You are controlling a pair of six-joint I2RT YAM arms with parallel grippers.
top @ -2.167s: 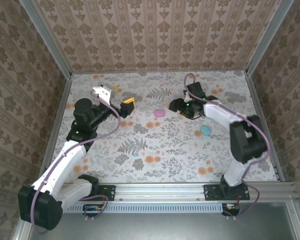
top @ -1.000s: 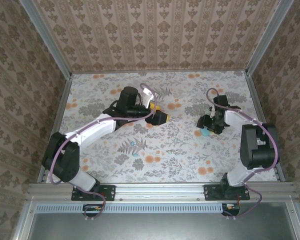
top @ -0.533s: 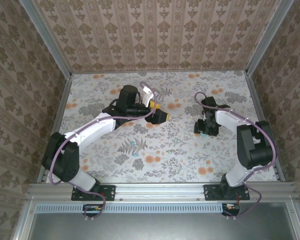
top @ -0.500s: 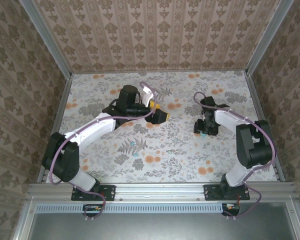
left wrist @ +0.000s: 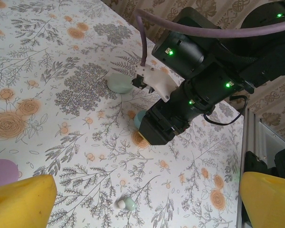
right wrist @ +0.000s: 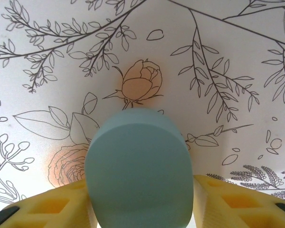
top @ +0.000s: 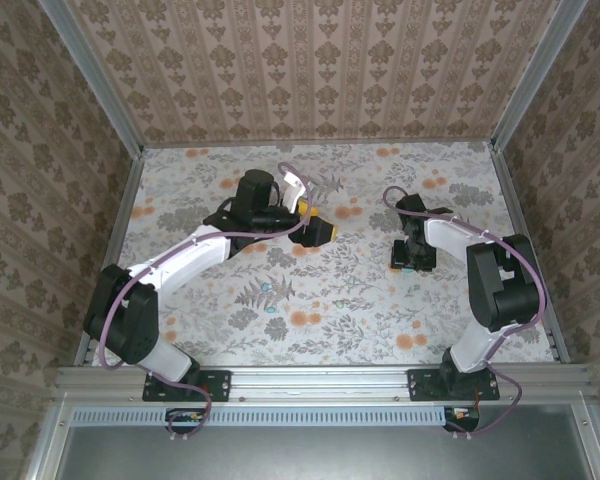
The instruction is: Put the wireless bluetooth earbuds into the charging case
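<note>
A blue pebble-shaped charging case lies on the floral mat between the yellow fingers of my right gripper, and both pads stand beside it, not yet closed. In the top view that right gripper points down at the mat right of centre. My left gripper hovers open and wide near the middle of the mat. A mint-teal earbud with a white tip lies on the mat between and just beyond its fingertips. A pink case peeks in at the left edge.
A mint case lies beyond the right gripper's black body. Patterned walls and metal rails enclose the mat. Small teal specks lie on the mat left of centre.
My right gripper has moved right and down over the blue case and its jaws have narrowed around it. The left arm, swung to the centre earlier, has held still for the last second.
</note>
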